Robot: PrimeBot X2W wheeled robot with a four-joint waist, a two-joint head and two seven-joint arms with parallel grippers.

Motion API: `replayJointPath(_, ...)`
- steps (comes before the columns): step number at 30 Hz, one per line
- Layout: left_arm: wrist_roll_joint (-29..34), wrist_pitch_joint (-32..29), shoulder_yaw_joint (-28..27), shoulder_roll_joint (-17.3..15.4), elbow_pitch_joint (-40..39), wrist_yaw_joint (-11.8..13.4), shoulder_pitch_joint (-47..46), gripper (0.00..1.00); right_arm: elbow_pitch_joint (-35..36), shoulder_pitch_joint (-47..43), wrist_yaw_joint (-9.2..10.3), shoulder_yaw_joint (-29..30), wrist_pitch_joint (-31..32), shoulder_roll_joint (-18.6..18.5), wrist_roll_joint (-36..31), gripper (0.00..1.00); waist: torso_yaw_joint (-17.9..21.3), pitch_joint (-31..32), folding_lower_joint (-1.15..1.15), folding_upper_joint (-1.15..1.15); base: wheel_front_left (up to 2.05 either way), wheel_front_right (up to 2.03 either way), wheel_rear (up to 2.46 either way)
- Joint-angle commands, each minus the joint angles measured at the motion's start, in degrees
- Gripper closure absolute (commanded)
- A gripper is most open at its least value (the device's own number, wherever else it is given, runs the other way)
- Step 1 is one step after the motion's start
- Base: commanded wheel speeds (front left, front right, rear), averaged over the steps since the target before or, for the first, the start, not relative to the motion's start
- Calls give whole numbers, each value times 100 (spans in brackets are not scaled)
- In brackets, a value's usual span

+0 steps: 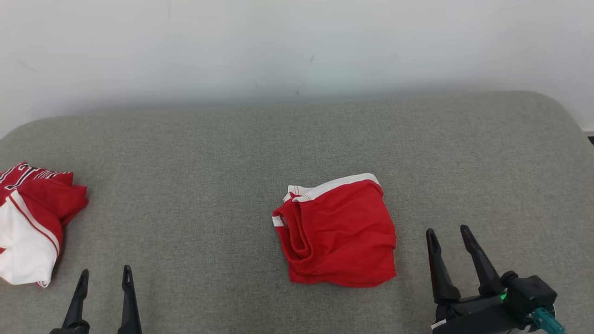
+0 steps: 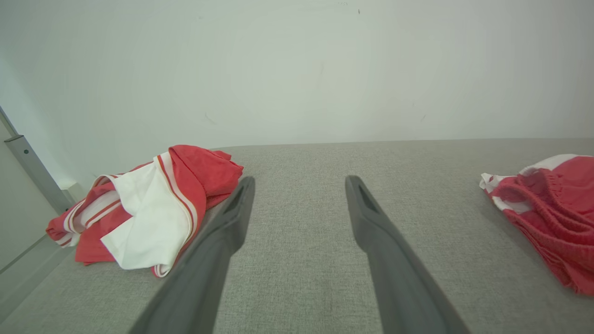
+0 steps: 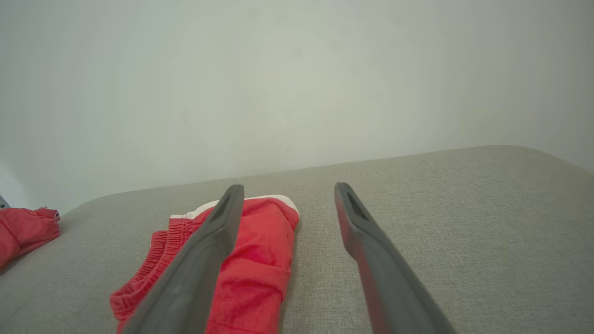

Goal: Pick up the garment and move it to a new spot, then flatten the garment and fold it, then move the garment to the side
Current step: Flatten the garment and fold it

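Right gripper (image 1: 447,229) is hovering just beside the red shorts (image 1: 343,232), off their right edge. Its two dark fingers are spread wide with nothing between them, and they are not touching the cloth. Left gripper (image 1: 105,270) is waiting near the front edge of the grey cushion (image 1: 209,153), likewise spread wide and empty. It is sitting between the shorts and a crumpled red and white jersey (image 1: 32,218) at the far left.

The shorts are lying in the middle of the cushion, well apart from the jersey. They are looking bunched up into a compact, roughly square bundle, with the white trim showing along the far edge and the elastic gathering at the left. Judging from that, the flattening and folding are looking still to be done. What is probably remaining is taking hold of the bundle and moving it to a new spot, then flattening and folding it and carrying it to the side.
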State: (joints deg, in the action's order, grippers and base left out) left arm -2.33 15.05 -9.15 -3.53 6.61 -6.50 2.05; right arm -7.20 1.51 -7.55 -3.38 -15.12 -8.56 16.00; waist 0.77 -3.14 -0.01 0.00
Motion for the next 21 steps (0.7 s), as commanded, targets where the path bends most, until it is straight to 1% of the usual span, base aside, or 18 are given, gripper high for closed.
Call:
replayJointPath(1,27,18,5,-32,6,5,61,0,12,-56,15,-5,1,36,-83,0,-10,11,1,0,0,0,0)
replayJointPath(7,-22,18,54,-52,6,-40,127,0,-67,-164,15,91,0,178,-369,0,-70,83,1,0,0,0,0)
replayJointPath(11,85,18,140,-126,58,-45,152,0,-130,-207,15,99,0,241,-496,0,-107,119,1,0,0,0,0)
replayJointPath(21,85,18,147,-150,84,-48,204,0,-178,-237,15,245,0,319,-602,0,-177,151,1,0,0,0,0)
